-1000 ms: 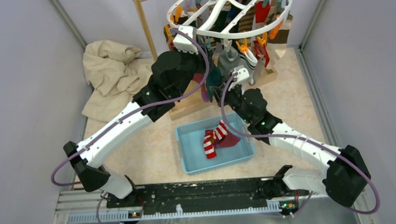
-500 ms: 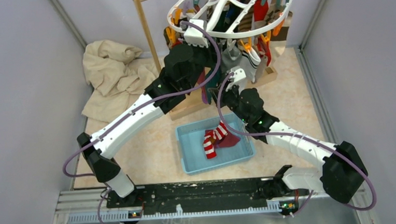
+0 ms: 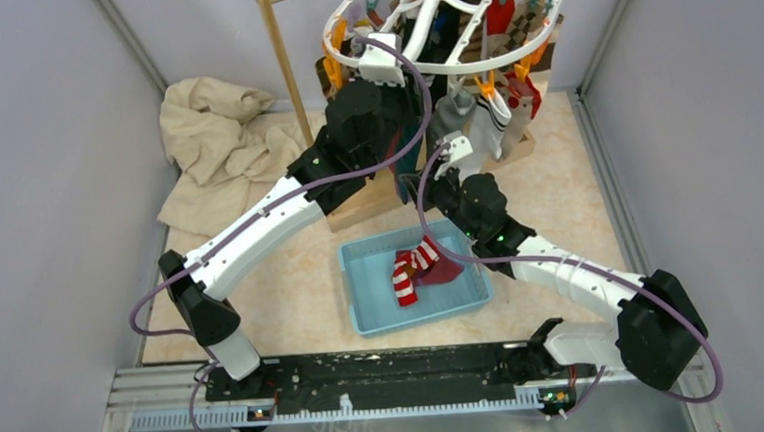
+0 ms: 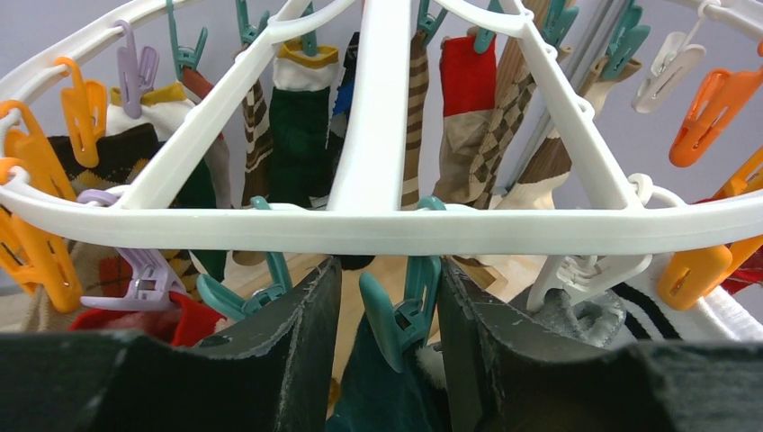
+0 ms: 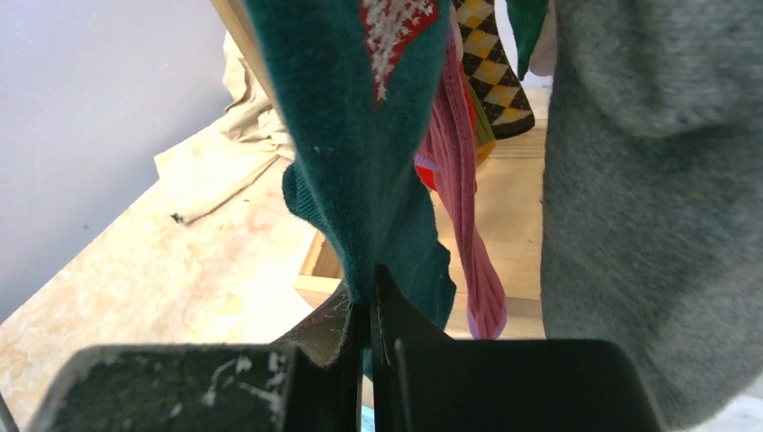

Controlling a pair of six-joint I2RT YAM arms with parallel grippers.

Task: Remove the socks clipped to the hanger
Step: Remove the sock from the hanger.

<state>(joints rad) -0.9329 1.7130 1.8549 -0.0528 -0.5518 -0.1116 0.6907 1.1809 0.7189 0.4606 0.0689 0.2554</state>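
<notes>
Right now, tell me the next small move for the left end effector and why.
Probably close the left end effector onto the teal plastic clip between its fingers, squeezing it open. That clip hangs from the white plastic hanger and appears to hold the dark green sock, which the right end effector pinches from below, ready to pull it free.

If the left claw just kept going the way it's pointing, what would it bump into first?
Likely the teal clip between the fingers of the left gripper, then the white hanger bar just beyond; depth is unclear.
</notes>
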